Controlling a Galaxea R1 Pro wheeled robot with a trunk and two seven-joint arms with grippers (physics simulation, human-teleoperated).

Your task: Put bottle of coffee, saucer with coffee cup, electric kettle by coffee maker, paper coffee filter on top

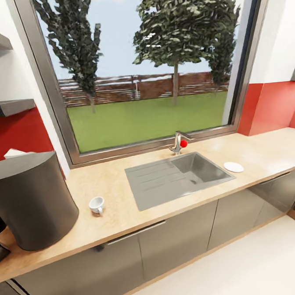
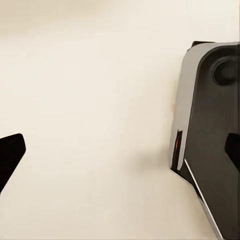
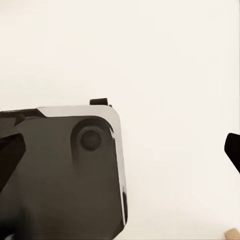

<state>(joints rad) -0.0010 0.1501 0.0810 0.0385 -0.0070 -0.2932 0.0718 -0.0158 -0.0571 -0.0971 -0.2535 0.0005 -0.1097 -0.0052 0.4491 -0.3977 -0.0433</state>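
Observation:
The coffee cup [image 1: 97, 205], tiny and white, stands on the kitchen countertop [image 1: 113, 220] between the sink and the coffee maker [image 1: 32, 199], a big dark cylinder at the counter's left end. The white saucer [image 1: 234, 167] lies alone on the counter just right of the sink, far from the cup. The kitchen shelf [image 1: 8, 108] juts from the white and red wall at the upper left; the stretch in view is bare. The bottle of coffee is out of view. My left gripper [image 2: 120, 152] and right gripper [image 3: 120, 152] hang open over pale floor, their dark fingertips far apart.
The inset steel sink [image 1: 176, 178] with its tap [image 1: 179, 143] sits under a large window. Grey cabinet fronts [image 1: 180, 233] run below the counter. Something white [image 1: 13, 153] pokes up behind the coffee maker. The robot's dark base [image 3: 60, 175] shows in both wrist views.

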